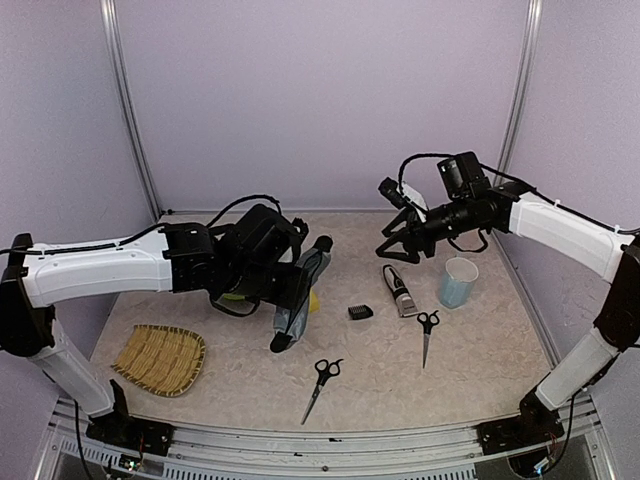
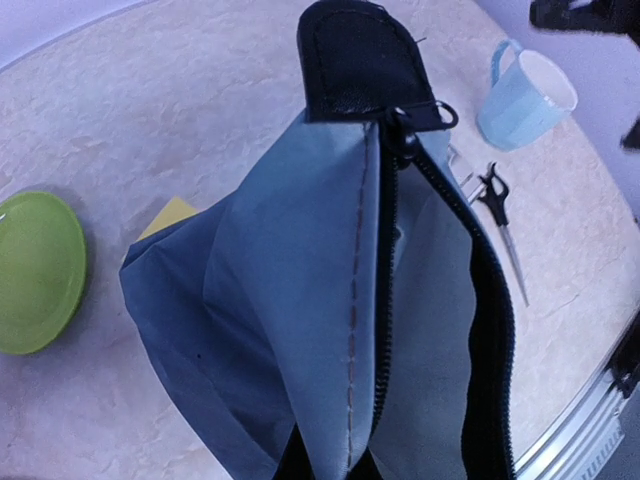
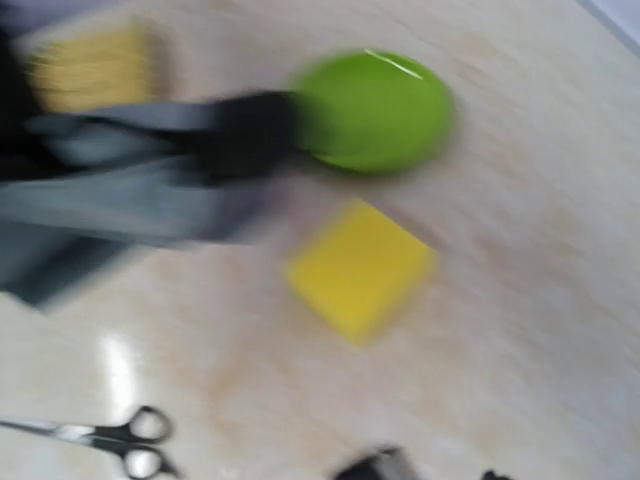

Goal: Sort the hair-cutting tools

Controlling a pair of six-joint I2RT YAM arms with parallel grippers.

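My left gripper [image 1: 292,292] is shut on the grey fabric pouch [image 1: 303,285], which hangs tilted with its zipper open; in the left wrist view the pouch [image 2: 300,300] fills the frame above the gripper [image 2: 327,467]. My right gripper [image 1: 396,248] is open and empty above the black-and-silver clipper [image 1: 400,290]. The black clipper guard [image 1: 360,312] lies left of the clipper. One pair of scissors [image 1: 427,330] lies right of the guard and also shows in the left wrist view [image 2: 500,215]. The other scissors [image 1: 322,380] lie nearer the front and show in the right wrist view [image 3: 120,440].
A blue cup [image 1: 458,283] stands right of the clipper. A woven basket tray [image 1: 160,358] lies at the front left. A green plate [image 2: 35,270] and yellow sponge [image 3: 360,268] lie by the pouch. The right wrist view is blurred.
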